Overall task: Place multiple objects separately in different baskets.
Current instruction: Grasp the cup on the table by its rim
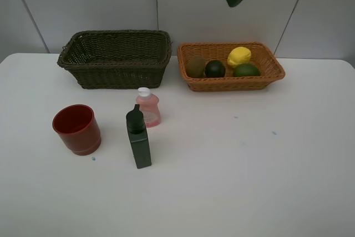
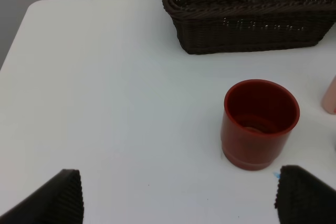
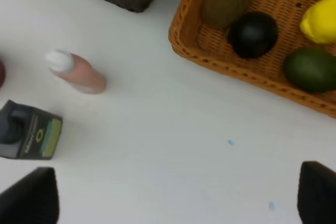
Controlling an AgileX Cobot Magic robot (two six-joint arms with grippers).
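Fruit [image 1: 215, 69] in orange basket [image 1: 233, 85]; red cup [image 1: 77, 129], pink bottle [image 1: 148, 109], green bottle [image 1: 138, 140] unsorted before dark basket [image 1: 116, 73]. Left hand [image 2: 181, 200], right hand [image 3: 176, 198] held apart, empty. Next, prob.: cup to be gripped.

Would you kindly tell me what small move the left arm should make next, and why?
Probably lower the open left gripper toward the round red cup: it stands upright on the white table, outside the dark woven basket.

Dark wicker basket [image 1: 119, 76], perhaps plastic cup [image 1: 77, 129]
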